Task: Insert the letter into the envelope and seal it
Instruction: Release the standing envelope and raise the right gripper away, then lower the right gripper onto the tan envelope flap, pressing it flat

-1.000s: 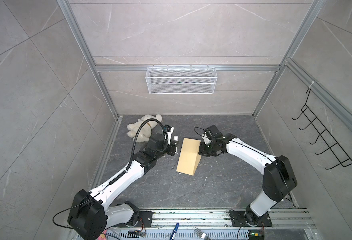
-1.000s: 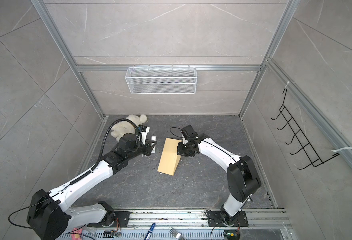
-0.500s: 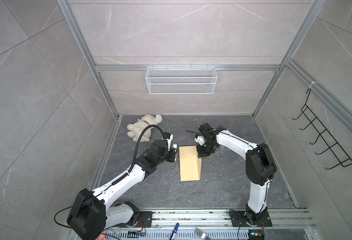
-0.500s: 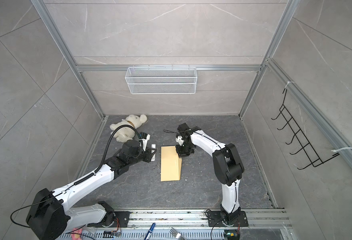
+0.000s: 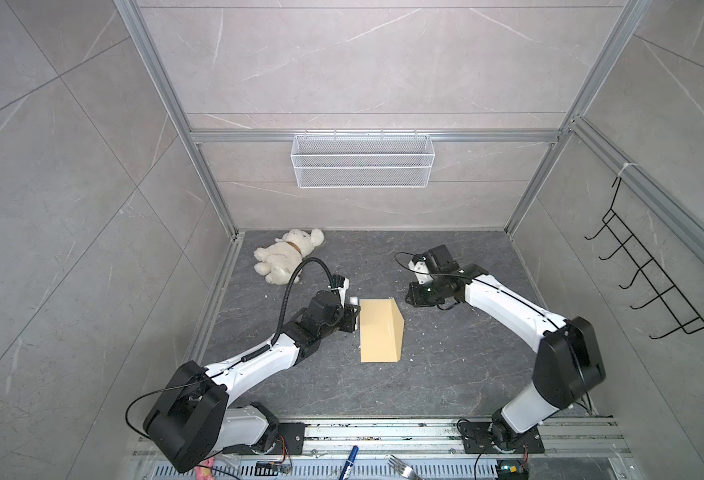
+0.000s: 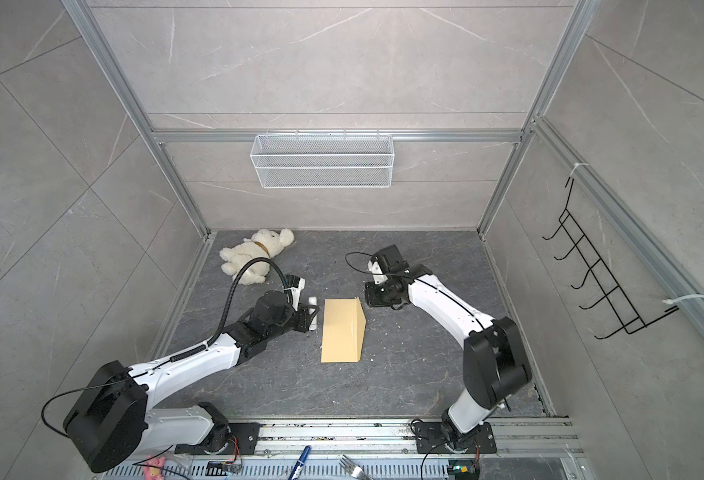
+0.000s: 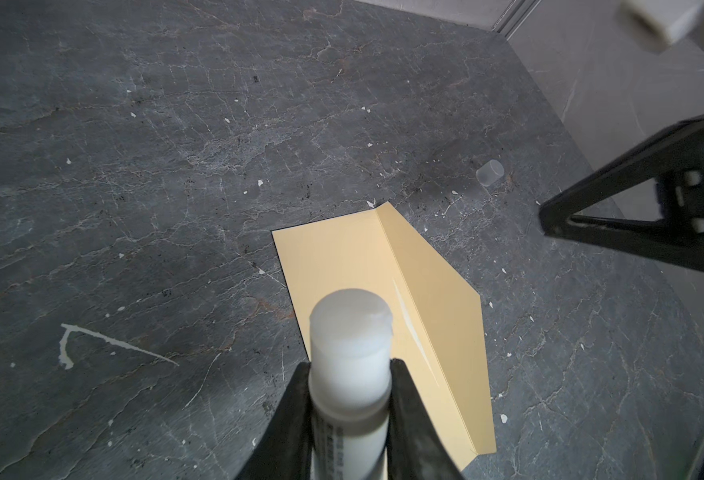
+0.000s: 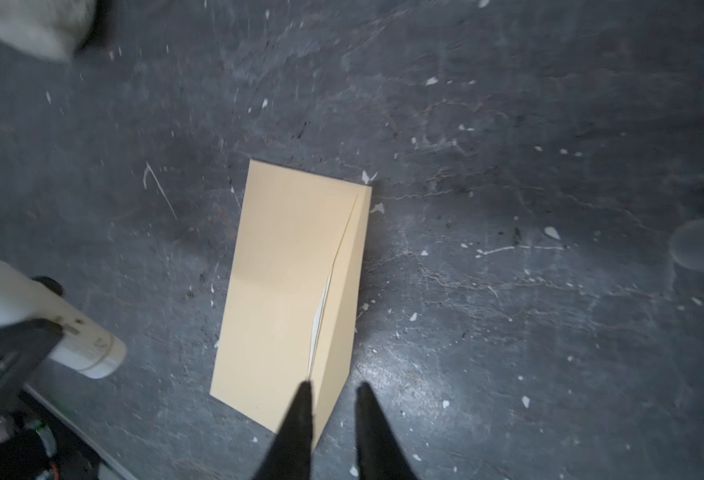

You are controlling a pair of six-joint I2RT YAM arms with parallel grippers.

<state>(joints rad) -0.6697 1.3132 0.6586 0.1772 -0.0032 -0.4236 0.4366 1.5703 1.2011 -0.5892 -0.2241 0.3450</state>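
Right pincer (image 8: 334,386) newly off envelope (image 8: 283,270), ajar

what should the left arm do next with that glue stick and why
Probably move the left gripper so the tip of the uncapped glue stick meets the flap of the envelope. The flap is open and unsealed, and the right gripper, fingers apart and empty, hangs clear of the paper.
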